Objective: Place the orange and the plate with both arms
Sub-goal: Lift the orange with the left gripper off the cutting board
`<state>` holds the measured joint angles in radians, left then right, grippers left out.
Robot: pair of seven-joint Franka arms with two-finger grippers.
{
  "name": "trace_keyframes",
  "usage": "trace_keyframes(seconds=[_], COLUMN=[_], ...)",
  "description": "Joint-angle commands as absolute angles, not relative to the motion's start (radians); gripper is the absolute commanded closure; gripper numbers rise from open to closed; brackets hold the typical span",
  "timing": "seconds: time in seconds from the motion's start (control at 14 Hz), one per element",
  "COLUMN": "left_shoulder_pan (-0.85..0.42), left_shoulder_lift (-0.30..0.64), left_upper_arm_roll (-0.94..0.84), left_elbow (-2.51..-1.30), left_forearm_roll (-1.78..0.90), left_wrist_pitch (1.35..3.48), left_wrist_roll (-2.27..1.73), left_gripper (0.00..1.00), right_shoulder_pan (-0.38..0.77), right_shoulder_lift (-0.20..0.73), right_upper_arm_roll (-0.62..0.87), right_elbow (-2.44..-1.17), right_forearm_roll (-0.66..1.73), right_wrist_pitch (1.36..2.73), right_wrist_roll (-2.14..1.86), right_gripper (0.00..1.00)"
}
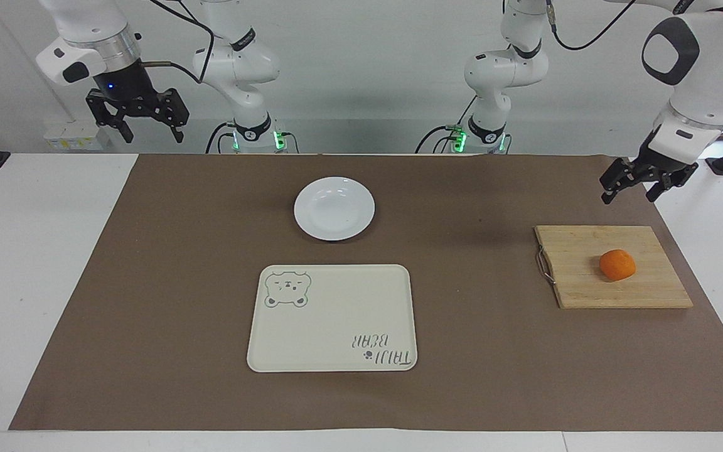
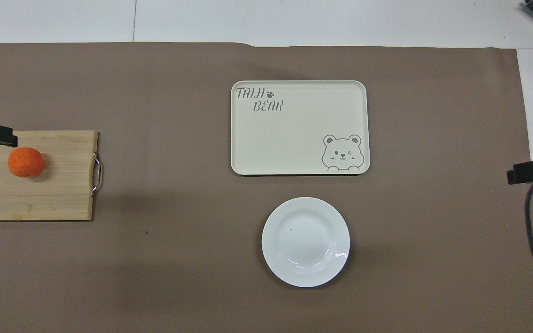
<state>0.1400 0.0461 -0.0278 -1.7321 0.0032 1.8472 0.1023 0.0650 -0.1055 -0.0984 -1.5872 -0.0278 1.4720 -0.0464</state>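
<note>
— What's around the orange (image 1: 617, 264)?

— I see it on a wooden board (image 1: 594, 248) at the left arm's end of the worktop (image 1: 35, 251). My left pincer (image 1: 640, 187) hangs spread wide over the brown mat (image 1: 167, 251) beside the board, holding nothing.

— And the plate (image 1: 334, 208)?

— It sits bare near the robots, with the bear tray (image 1: 332, 317) just farther out. My right pincer (image 1: 137, 122) waits wide and empty, up over the worktop's edge at its own end.
</note>
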Motion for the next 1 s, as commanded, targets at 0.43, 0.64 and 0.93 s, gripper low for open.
trace_keyframes(seconds=[0.43,0.64,0.93], left_shoulder_pan=[0.262,0.259,0.245], left_shoulder_lift=[0.185,0.225,0.222], left_upper_arm_roll=[-0.035,-0.035,-0.034], left_elbow=[-1.948,-1.960,-2.008], left_forearm_roll=[-0.002,-0.002,-0.002], left_wrist_pitch=[2.221,2.261,2.316], left_wrist_roll=[0.015,-0.020,-0.028], left_gripper=[0.00,0.00,0.00], right_shoulder_pan=[0.058,0.058,0.058], right_shoulder_lift=[-0.132,-0.132,-0.132], right_upper_arm_roll=[-0.098,-0.098,-0.098], right_elbow=[-1.618,-1.618,-1.618], right_forearm_roll=[-0.020,-0.020,-0.020], right_wrist_pitch=[1.479,1.479,1.479], right_wrist_roll=[-0.041,-0.041,-0.041], right_gripper=[0.00,0.00,0.00])
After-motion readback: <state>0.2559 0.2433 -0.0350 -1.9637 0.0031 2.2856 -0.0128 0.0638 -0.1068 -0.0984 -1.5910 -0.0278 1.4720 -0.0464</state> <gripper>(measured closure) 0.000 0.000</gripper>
